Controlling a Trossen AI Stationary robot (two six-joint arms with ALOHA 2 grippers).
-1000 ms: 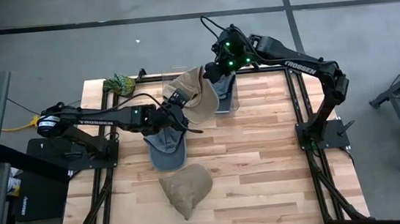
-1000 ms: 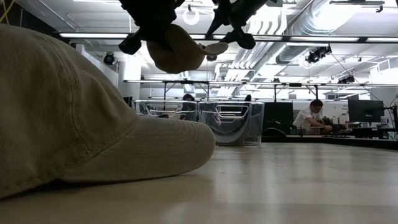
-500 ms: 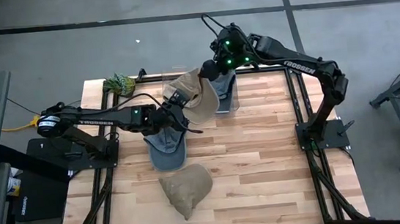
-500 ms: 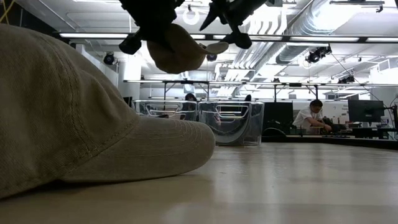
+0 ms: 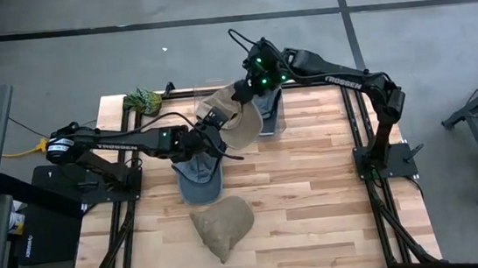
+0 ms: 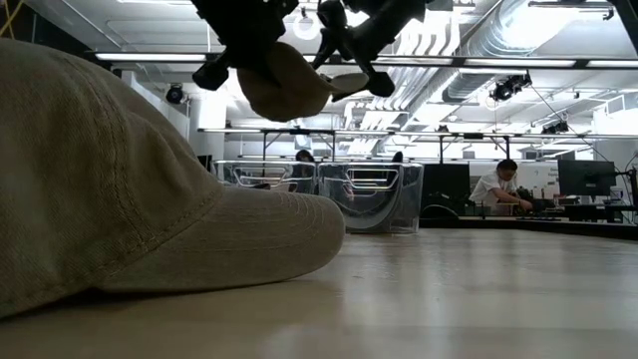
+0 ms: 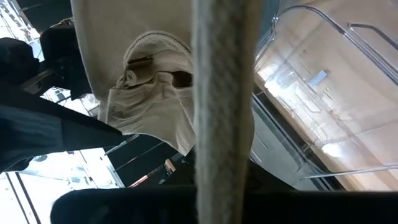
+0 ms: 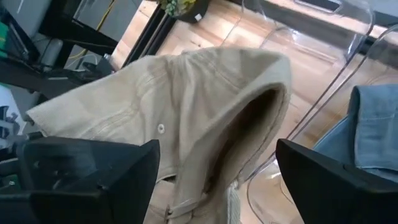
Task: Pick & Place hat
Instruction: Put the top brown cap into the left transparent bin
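- Since the earlier frame your right gripper (image 5: 240, 91) has swung in from over the clear bin (image 5: 270, 113) toward the raised tan hat (image 5: 230, 117), and its jaws have spread wide.
- High view: you hold that hat above the desk (image 5: 315, 197) with the left gripper (image 5: 212, 123), jaws pressed together on the hat's left side. The right gripper sits at the hat's far edge, so the right arm is the one placed to take it.
- Low view: the hat (image 6: 284, 82) hangs high between both grippers, well clear of the desk; another tan hat (image 6: 120, 199) fills the foreground.
- Left wrist view: the brim edge (image 7: 224, 93) runs straight out from the shut jaws, which pinch it, with the bin (image 7: 329, 93) beyond.
- Right wrist view: the hat (image 8: 193, 112) lies dead ahead between the spread fingers (image 8: 93, 180), untouched, its open hollow facing you. I judge a short advance brings the fabric between them.
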